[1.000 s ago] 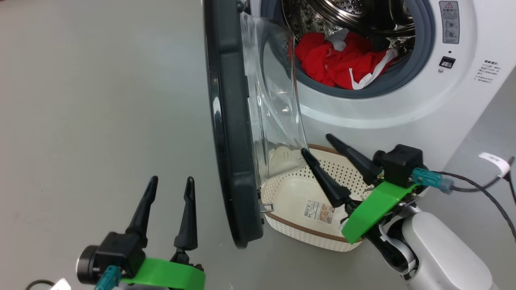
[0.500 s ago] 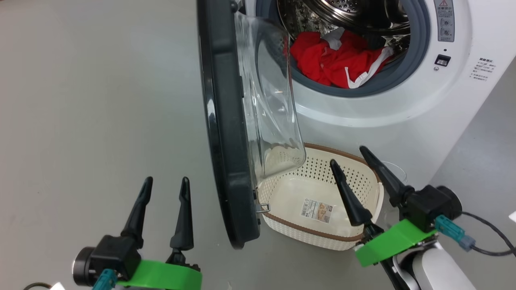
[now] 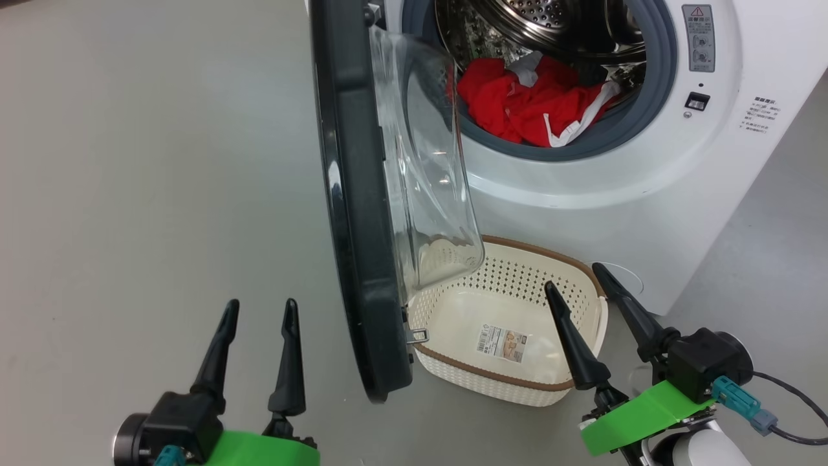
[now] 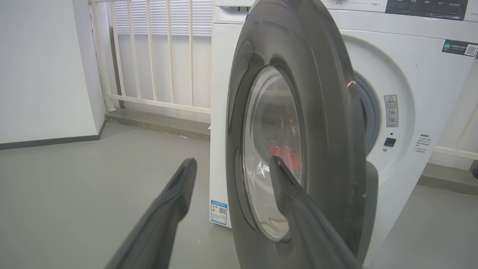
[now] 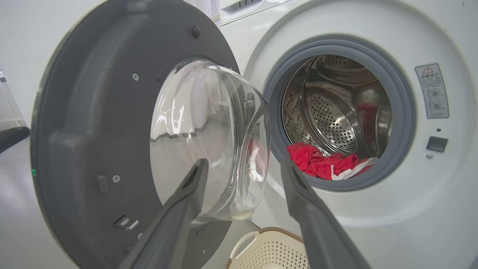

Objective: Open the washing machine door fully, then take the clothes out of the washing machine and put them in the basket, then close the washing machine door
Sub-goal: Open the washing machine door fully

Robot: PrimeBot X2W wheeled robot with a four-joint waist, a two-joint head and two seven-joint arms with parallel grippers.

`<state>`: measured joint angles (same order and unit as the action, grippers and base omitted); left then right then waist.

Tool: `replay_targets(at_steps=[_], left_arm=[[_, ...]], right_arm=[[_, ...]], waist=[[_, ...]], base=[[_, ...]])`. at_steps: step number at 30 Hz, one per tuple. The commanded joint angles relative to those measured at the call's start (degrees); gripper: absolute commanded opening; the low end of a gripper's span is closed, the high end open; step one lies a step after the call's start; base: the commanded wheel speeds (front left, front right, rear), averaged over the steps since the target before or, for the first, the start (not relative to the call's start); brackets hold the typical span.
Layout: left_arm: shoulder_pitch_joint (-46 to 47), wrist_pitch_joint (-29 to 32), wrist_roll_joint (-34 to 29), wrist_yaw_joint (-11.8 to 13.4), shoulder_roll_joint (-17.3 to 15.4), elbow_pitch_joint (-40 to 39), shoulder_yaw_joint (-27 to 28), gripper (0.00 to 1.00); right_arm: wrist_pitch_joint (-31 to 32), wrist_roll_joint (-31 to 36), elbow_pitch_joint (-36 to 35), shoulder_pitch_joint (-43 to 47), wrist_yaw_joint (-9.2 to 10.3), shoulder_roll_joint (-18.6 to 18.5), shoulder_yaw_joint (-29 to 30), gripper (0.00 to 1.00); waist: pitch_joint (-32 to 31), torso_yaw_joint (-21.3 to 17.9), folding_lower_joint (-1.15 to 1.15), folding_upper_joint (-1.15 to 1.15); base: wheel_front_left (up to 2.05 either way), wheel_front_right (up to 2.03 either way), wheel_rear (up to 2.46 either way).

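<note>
While the left gripper (image 3: pixel 261 302) and the right gripper (image 3: pixel 572 275) both gape empty, the right one has drawn back, the basket (image 3: pixel 485 386) now just left of its fingertips.

Grey floor (image 4: pixel 74 194), white wall (image 4: pixel 41 67), cream railing (image 4: pixel 157 103) before a slatted blind (image 4: pixel 158 16).

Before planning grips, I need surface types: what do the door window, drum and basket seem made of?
Door window: clear glossy glass or plastic, see-through with reflections. Drum: shiny perforated metal, likely stainless steel, mirror-like. Basket: matte cream plastic, moulded holes, brown woven-look rim.
</note>
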<state>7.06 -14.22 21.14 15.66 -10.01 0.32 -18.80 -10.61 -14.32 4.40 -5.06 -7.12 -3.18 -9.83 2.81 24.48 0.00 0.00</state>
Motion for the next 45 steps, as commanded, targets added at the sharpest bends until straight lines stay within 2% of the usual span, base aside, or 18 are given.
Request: replay_targets(at_steps=[1,15,16,17,18,19,20,21,28,37,45], left_arm=[[1.0,-0.5,-0.8,0.3,-1.0,-1.6,2.0,1.00],[0.2,0.0,-0.3,0.5,-1.4,-1.1,1.6,1.00],[0.2,0.1,-0.3,0.5,-1.5,-1.1,1.5,0.95],[0.1,0.1,-0.3,0.5,-1.5,-1.2,1.5,0.87],[0.1,0.2,-0.2,0.5,-1.5,-1.2,1.4,0.75],[0.1,0.2,-0.2,0.5,-1.5,-1.2,1.4,0.47],[0.1,0.3,-0.1,0.4,-1.6,-1.3,1.3,0.31],[0.1,0.4,-0.1,0.3,-1.6,-1.3,1.1,0.00],[1.2,0.1,-0.9,-0.2,-1.6,-3.4,0.4,0.00],[5.5,-0.6,-3.9,-2.0,-0.9,-8.7,-1.8,0.00],[8.9,-0.7,-6.9,-4.9,1.1,-12.1,-5.4,0.00]], right_arm=[[-0.5,-0.7,-1.9,-0.2,-0.36,0.3,-1.0,1.00],[-1.0,-3.4,-2.0,2.1,-0.36,0.3,-1.2,1.00],[-1.0,-3.5,-2.0,2.2,-0.36,0.3,-1.2,1.00],[-1.0,-3.6,-2.0,2.2,-0.36,0.3,-1.2,1.00],[-1.0,-3.6,-2.0,2.3,-0.36,0.3,-1.2,1.00],[-1.0,-3.7,-2.0,2.3,-0.36,0.3,-1.2,1.00],[-1.0,-3.7,-2.0,2.3,-0.36,0.3,-1.2,1.00],[-1.0,-3.7,-2.0,2.4,-0.36,0.3,-1.2,1.00],[-0.7,-3.8,-2.2,2.6,-0.36,0.3,-0.8,1.00],[-0.4,-4.0,-2.4,2.3,-0.36,0.3,-0.8,1.00],[-0.2,-3.8,-2.5,1.9,-0.36,0.3,-0.4,1.00]], waist=[[-0.1,0.1,0.00,0.00],[-2.1,0.7,0.00,0.00],[-2.1,0.7,0.00,0.00],[-2.2,0.7,0.00,0.00],[-2.3,0.7,0.00,0.00],[-2.3,0.7,0.00,0.00],[-2.4,0.7,0.00,0.00],[-2.4,0.7,0.00,0.00],[-2.2,0.7,0.00,0.00],[-1.5,0.2,0.00,0.00],[-0.6,-0.8,0.00,0.00]], base=[[0.00,0.00,0.00],[0.00,0.00,0.00],[0.00,0.00,0.00],[0.00,0.00,0.00],[0.00,0.00,0.00],[0.00,0.00,0.00],[0.00,0.00,0.00],[0.00,0.00,0.00],[0.00,0.00,0.00],[0.00,0.00,0.00],[0.00,0.00,0.00]])
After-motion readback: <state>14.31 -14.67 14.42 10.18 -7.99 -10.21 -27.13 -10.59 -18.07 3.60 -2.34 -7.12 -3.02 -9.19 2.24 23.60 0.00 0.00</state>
